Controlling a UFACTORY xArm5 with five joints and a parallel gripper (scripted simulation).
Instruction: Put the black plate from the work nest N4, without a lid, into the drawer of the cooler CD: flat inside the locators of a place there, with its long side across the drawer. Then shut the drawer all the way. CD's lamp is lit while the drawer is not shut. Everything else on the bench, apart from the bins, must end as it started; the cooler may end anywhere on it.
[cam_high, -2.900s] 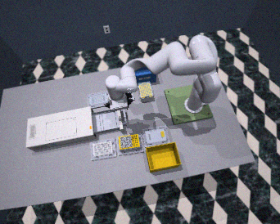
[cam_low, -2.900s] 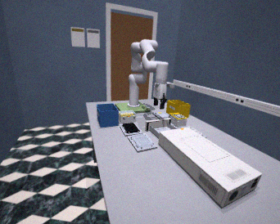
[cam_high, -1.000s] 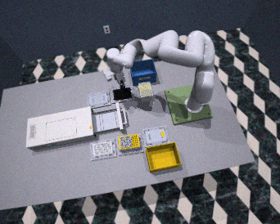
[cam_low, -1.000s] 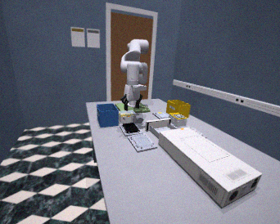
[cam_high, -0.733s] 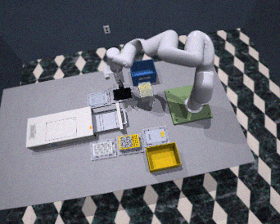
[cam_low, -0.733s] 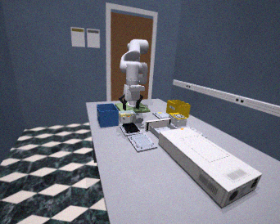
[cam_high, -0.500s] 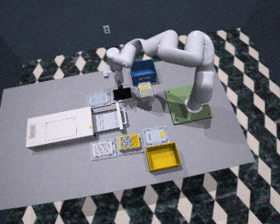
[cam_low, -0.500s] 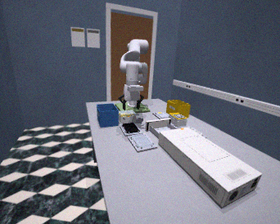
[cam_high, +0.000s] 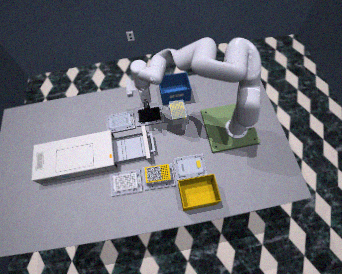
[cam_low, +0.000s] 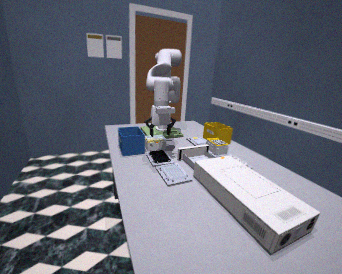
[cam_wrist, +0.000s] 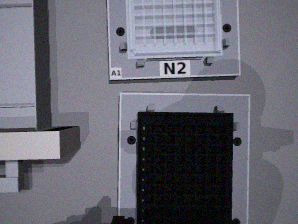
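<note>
Black plate (cam_wrist: 185, 167) in nest, N2 nest (cam_wrist: 173, 40) adjacent, pincer (cam_high: 146, 104) open above, prob. unobstructed

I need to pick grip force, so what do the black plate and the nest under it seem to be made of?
The black plate looks like matte moulded plastic: dull, with a fine grid of wells. Its nest looks like flat grey painted metal or plastic, with dark screw-like dots; which one is unclear.

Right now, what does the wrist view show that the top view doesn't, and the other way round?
Only the wrist view shows the N2 label under the white plate's nest, and the locator tabs around the black plate. Only the top view shows the arm, the cooler's body, and the blue bin and yellow bin. Both show the black plate lying in its nest, untouched.
</note>
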